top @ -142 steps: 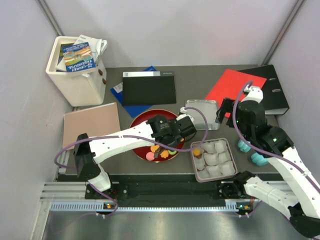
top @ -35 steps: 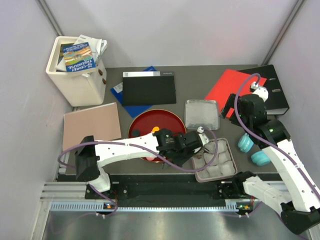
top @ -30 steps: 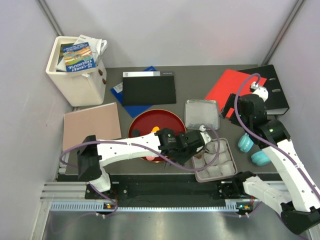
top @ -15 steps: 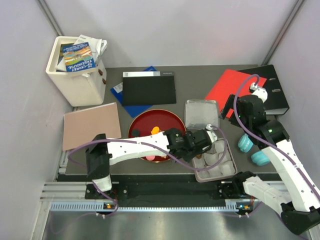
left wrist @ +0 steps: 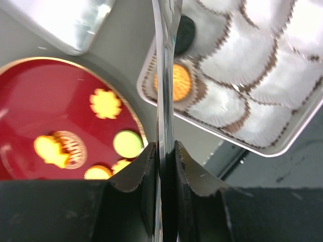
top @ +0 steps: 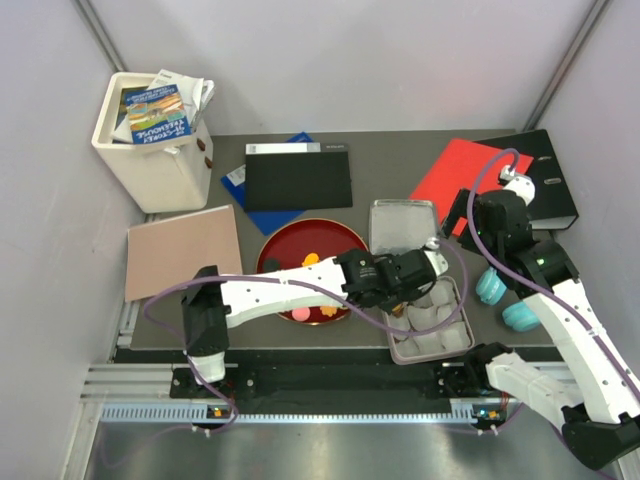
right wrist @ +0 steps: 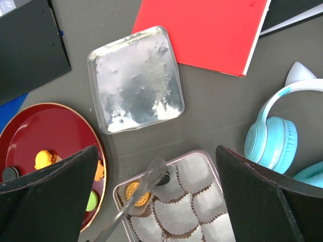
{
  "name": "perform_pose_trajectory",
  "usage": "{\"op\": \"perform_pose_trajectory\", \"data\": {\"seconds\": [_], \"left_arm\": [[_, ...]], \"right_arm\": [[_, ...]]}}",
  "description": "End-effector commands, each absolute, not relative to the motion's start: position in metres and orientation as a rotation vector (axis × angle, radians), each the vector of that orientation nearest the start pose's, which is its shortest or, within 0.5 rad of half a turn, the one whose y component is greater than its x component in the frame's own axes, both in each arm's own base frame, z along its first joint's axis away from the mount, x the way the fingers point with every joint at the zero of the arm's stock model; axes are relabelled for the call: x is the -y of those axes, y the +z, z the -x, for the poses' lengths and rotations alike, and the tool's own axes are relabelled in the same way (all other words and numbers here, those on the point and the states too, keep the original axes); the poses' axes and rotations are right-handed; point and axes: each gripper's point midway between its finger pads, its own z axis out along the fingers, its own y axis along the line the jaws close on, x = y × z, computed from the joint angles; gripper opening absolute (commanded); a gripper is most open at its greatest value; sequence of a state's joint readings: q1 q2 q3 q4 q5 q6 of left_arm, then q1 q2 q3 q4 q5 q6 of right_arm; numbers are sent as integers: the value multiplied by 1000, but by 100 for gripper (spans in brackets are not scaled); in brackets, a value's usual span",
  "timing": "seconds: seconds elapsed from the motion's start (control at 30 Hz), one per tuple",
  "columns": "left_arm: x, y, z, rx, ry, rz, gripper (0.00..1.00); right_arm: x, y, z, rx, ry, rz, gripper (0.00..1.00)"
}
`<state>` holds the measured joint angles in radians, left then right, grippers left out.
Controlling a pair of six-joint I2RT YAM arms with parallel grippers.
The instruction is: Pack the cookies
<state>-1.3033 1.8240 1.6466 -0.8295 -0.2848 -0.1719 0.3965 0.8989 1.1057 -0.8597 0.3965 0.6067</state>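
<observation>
Since my left gripper (left wrist: pixel 164 151), pinching thin silver tongs (left wrist: pixel 165 75), carried a round black cookie (left wrist: pixel 185 31) over the paper-cupped metal tray (left wrist: pixel 262 151), release comes next. Right gripper (right wrist: pixel 159 196) gapes, empty.

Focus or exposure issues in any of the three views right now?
Left wrist: the metal tongs in the left gripper sit close and soft-edged; cookies on the red plate glow overexposed; paper cups blown white. Right wrist: sharp, patchy glare on the tin lid. Top external: even light, no visible blur.
</observation>
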Motion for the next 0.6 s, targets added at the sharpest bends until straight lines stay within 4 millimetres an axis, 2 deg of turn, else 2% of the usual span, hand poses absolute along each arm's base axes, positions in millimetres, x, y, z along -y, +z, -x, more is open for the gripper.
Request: {"op": "perform_pose_trajectory", "data": {"seconds": [0.0, 0.07, 0.2, 0.27, 0.3, 0.43, 0.57], "left_arm": [[392, 223, -179, -2087, -210, -1059, 19], [374, 221, -189, -2136, -158, -947, 21], [316, 197, -202, -2269, -33, -738, 25], [295, 188, -209, -2321, -26, -624, 32], [280, 183, -206, -2336, -21, -602, 35], [243, 175, -207, -2369, 31, -492, 50], [212, 166, -219, -2407, 85, -360, 55]], "right_arm": [[-60, 261, -257, -2090, 164, -446, 99], [-61, 260, -258, -2093, 165, -442, 99], [-64, 260, -260, -2095, 177, -436, 99], [-66, 259, -261, -2096, 178, -427, 99], [-67, 259, -261, -2098, 177, -425, 99], [-69, 258, -262, -2100, 174, -413, 99], [-73, 257, -263, -2107, 183, -401, 99]]}}
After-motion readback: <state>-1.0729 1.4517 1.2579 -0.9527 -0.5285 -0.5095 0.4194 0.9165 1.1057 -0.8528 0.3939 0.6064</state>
